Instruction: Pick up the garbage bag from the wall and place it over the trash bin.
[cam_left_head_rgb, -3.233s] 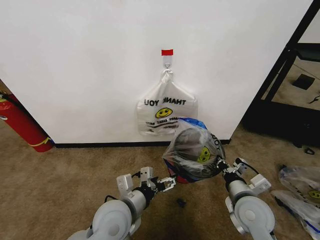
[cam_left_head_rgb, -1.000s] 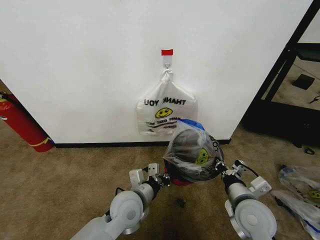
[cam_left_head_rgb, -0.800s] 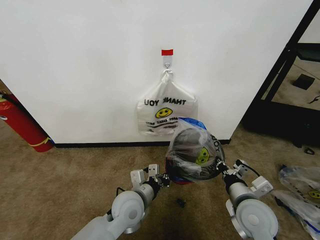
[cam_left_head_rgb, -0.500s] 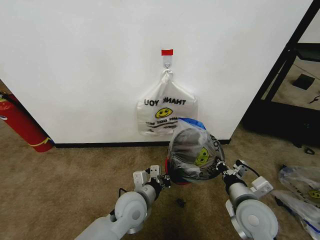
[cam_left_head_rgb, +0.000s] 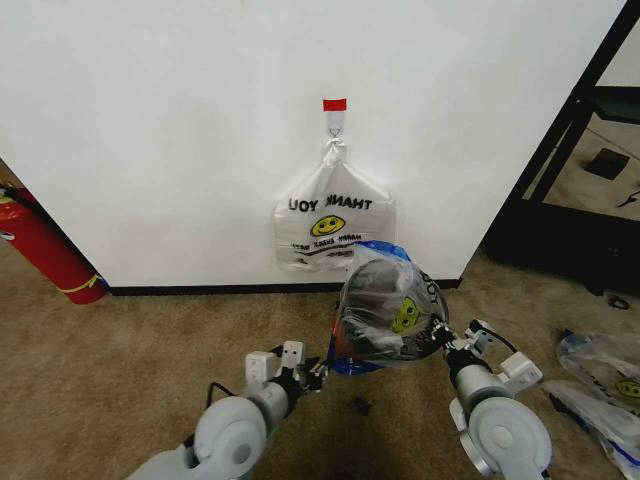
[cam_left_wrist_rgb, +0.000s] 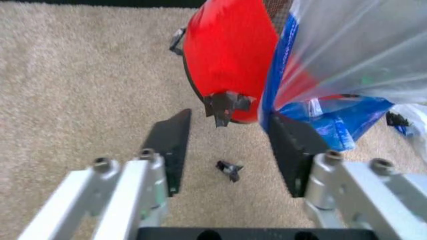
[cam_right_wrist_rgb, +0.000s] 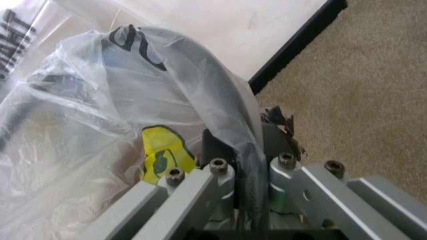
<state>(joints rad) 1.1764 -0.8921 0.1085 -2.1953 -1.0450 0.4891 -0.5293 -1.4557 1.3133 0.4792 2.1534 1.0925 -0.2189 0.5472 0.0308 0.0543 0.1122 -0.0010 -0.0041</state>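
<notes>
The garbage bag (cam_left_head_rgb: 392, 305), translucent with a yellow smiley and blue patches, is draped over the trash bin, whose dark mesh shows through it. The bin's red base (cam_left_wrist_rgb: 227, 50) sits on the carpet by the wall. My right gripper (cam_left_head_rgb: 440, 338) is at the bin's right side, shut on the bag's edge (cam_right_wrist_rgb: 243, 150) at the rim. On the bin's left, well above the carpet, my left gripper (cam_left_head_rgb: 312, 373) is open. Its black fingers (cam_left_wrist_rgb: 170, 145) stand apart just short of the red base, with the bag's blue lower edge (cam_left_wrist_rgb: 323, 117) hanging beside one of them.
A flat white smiley bag (cam_left_head_rgb: 333, 228) hangs from a wall hook above the bin. A red fire extinguisher (cam_left_head_rgb: 45, 250) stands at the left, a black rack (cam_left_head_rgb: 570, 190) at the right. More plastic bags (cam_left_head_rgb: 600, 375) lie on the floor at the right. A small dark scrap (cam_left_head_rgb: 362, 405) lies on the carpet.
My left gripper has moved down beside the bin. The bag's blue edge now hangs lower on the bin's left side. The right gripper has kept its hold.
</notes>
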